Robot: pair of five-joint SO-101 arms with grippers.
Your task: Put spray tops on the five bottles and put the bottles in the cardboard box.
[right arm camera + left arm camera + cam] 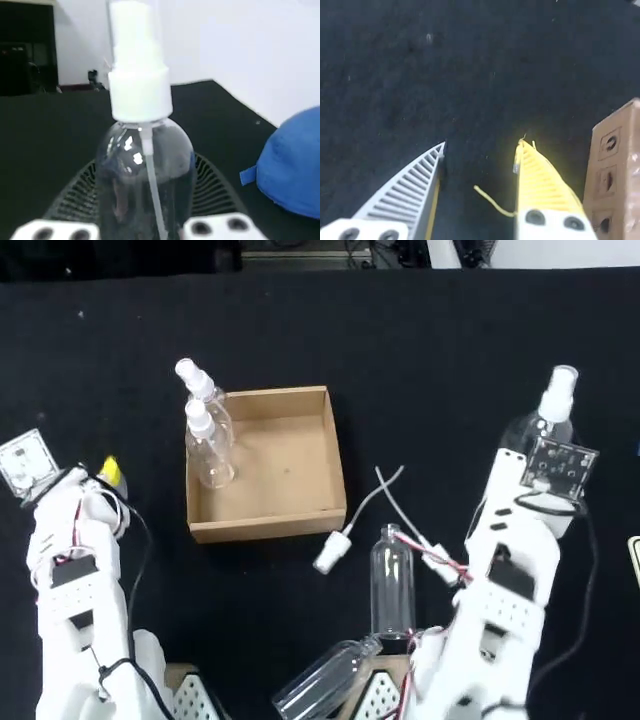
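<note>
Over the counter (pixel 450 360), high view:
- Cardboard box (pixel 300 515). 2 capped bottles (pixel 210 445) stand at 1 side wall. I cannot tell whether the one at the corner is fully inside.
- Third capped bottle (pixel 555 400), upright in the right tool (pixel 540 440), well apart from the box.
- Open bottle (pixel 392 575), lying on its side.
- Lying bottle (pixel 320 680), near the open one.
- 2 loose spray tops (pixel 333 553), between the box and the right arm.

Left wrist view:
- Left tool (pixel 482 145), part open and holding nothing, above bare counter. A box corner is just beside it.

Right wrist view:
- Jaws closed on the bottle's clear body, below its white top.

Handling note, as judgement:
- Carry bottle 3 upright, lifted above the box wall.
- Lower it into the free floor space, away from the 2 bottles there.
- Release only once its base rests flat.
</note>
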